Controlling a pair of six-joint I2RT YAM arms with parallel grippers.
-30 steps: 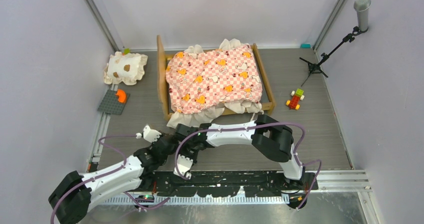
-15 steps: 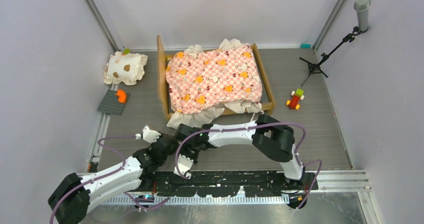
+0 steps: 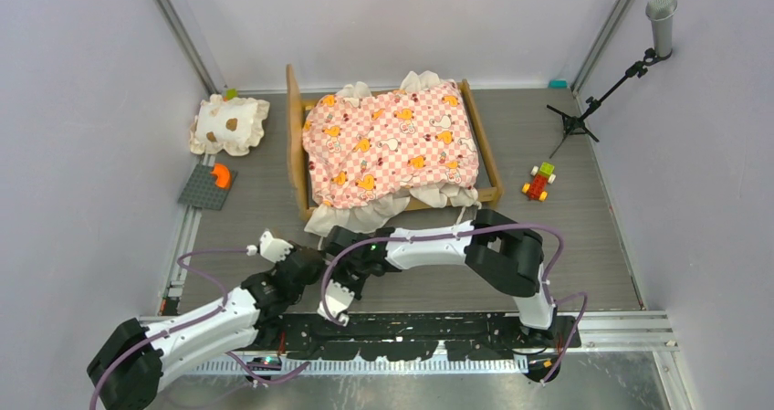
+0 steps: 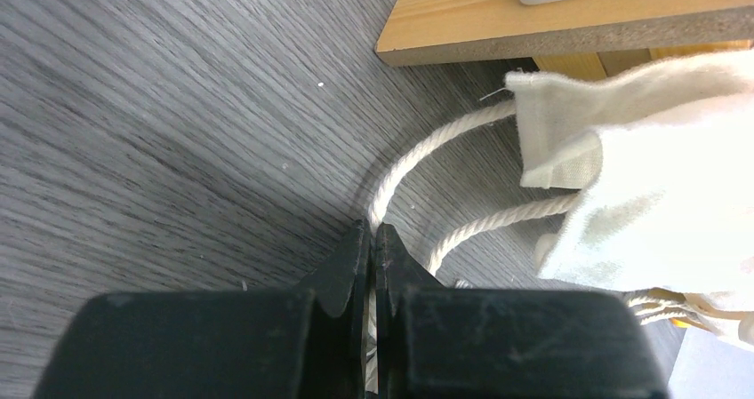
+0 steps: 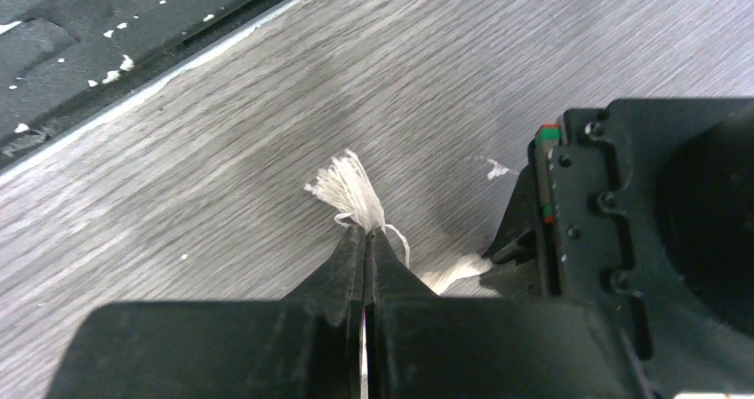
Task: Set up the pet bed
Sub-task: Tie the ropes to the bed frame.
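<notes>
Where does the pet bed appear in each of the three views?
Top external: pet bed, upper centre.
Left wrist: its wooden frame and cream ruffle, upper right.
Right wrist: not in it; only a frayed cord end.
Shared landmark: the grey wood-grain table.

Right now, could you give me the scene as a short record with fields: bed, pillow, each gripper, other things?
bed: pink check cover, ruffle over the near edge
pillow: on the table, left of the bed, apart
left gripper: shut on cord
right gripper: shut on frayed end
blocks: right of the bed
</notes>
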